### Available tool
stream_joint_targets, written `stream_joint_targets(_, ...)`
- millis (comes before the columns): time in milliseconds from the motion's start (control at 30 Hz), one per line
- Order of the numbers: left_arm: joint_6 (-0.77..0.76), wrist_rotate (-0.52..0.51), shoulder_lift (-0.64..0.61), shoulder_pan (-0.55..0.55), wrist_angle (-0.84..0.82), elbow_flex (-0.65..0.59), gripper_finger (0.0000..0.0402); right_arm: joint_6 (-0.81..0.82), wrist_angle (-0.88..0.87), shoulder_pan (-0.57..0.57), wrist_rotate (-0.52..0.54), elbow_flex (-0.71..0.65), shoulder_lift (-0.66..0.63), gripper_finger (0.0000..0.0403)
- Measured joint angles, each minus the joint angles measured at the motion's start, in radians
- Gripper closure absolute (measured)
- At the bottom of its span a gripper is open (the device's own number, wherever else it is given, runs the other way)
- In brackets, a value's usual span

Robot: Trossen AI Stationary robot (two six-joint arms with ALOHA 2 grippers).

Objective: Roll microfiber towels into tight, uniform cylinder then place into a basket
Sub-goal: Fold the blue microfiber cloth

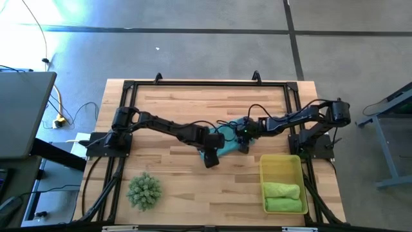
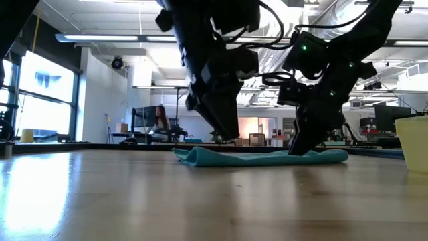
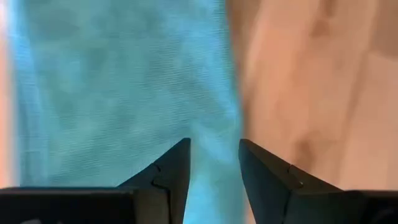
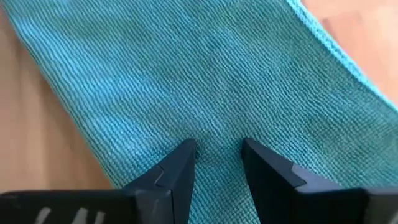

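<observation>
Teal microfiber towel [image 4: 205,81] is in both wrist views, each showing a narrow gap between its jaws with cloth under the tips; no clamped fold is visible. From above, the left gripper [image 1: 210,156] and right gripper [image 1: 245,138] both sit over this towel, mid-bench [image 1: 174,109]. Only the high view shows two green rolled towels [image 1: 283,196] in the yellow basket [image 1: 280,162] and a spiky green ball [image 1: 143,191].

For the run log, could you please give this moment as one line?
teal towel: flat mid-table | left gripper: jaws open over towel | right gripper: jaws open on towel | basket: two rolled green towels
</observation>
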Motion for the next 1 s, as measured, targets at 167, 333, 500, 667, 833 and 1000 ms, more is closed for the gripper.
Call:
stream_joint_targets(167, 0.075, -0.135, -0.002, 0.004, -0.067, 0.003, 0.0275, -0.210, 0.053, -0.003, 0.098, -0.003, 0.003, 0.0275)
stream_joint_targets(333, 0.039, -0.239, 0.008, 0.020, -0.079, -0.038, 0.0275, -0.453, 0.165, -0.003, 0.214, -0.008, 0.008, 0.0275)
stream_joint_targets(500, -0.046, -0.231, 0.007, 0.042, -0.080, -0.103, 0.0275, -0.510, 0.197, -0.003, 0.364, 0.001, 0.008, 0.0275)
stream_joint_targets(667, -0.152, -0.148, -0.001, 0.053, -0.066, -0.141, 0.0275, -0.246, -0.013, 0.004, 0.354, 0.081, 0.005, 0.0275)
stream_joint_targets(833, -0.333, 0.026, -0.002, 0.041, -0.065, -0.150, 0.0275, 0.064, -0.209, 0.004, 0.220, 0.111, 0.005, 0.0275)
stream_joint_targets(1000, -0.360, 0.251, 0.002, 0.002, 0.085, -0.153, 0.0275, 0.065, -0.199, 0.001, 0.211, 0.073, -0.001, 0.0275)
